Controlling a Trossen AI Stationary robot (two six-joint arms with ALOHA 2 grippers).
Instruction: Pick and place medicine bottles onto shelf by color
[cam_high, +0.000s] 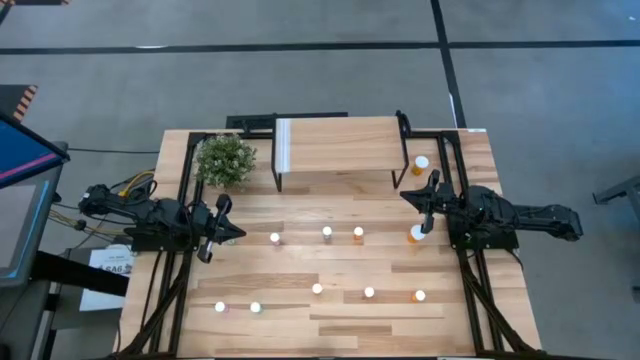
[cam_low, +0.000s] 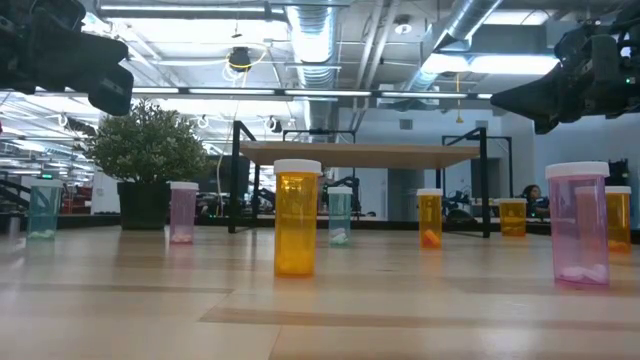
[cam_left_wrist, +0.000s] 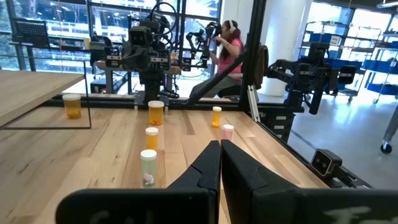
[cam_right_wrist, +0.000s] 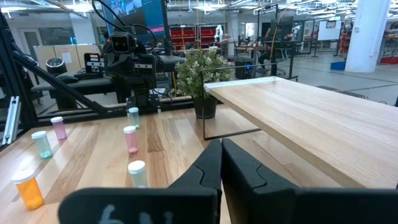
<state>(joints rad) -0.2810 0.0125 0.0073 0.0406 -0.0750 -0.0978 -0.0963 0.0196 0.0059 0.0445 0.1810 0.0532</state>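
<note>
Overall progress: Since every medicine bottle in view stands on the desk (cam_high: 330, 330) and the shelf top is bare, the sorting looks not yet begun.

Left hand (cam_high: 228, 233): at the desk's left edge, fingers pressed together, holding nothing, just below the potted plant (cam_high: 226, 159).

Bottles, left part: two white-capped bottles (cam_high: 220, 307) (cam_high: 255, 307) stand side by side near the front edge; another (cam_high: 275, 238) stands nearer the middle row.

Shelf (cam_high: 340, 145): a raised light-wood board on black legs at the back centre of the desk, nothing on it.

Bottles, middle: a pair (cam_high: 327, 232) (cam_high: 358, 233) in front of the shelf, and two more (cam_high: 317, 288) (cam_high: 368, 292) closer to the front.

Bottles, right part: an orange one (cam_high: 419, 296) near the front, a larger orange one (cam_high: 421, 164) beside the shelf's right legs, another (cam_high: 416, 234) right by the right hand.

Right hand (cam_high: 420, 203): at the desk's right side, fingers shut and empty.

Left to do: by my judgement, all of it; each bottle has yet to be lifted and grouped by colour on the shelf.
</note>
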